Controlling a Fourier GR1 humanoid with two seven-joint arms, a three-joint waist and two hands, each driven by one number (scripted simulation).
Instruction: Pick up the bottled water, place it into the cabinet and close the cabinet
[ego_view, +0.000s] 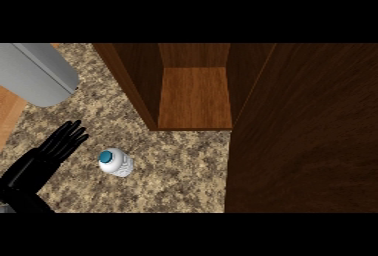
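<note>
The bottled water (115, 162) stands upright on the speckled counter, seen from above as a white round body with a teal cap. My left hand (50, 152) lies open at the lower left, fingers straight and pointing up-right, a short gap left of the bottle and not touching it. The wooden cabinet (193, 95) stands open behind the bottle, its inner shelf bare. Its open door (306, 130) fills the right side of the view. My right hand does not show.
A grey rounded appliance (37, 72) sits at the upper left corner. The granite counter (170, 175) stretches between the bottle and the cabinet door. A strip of light wood (9, 112) runs along the left edge.
</note>
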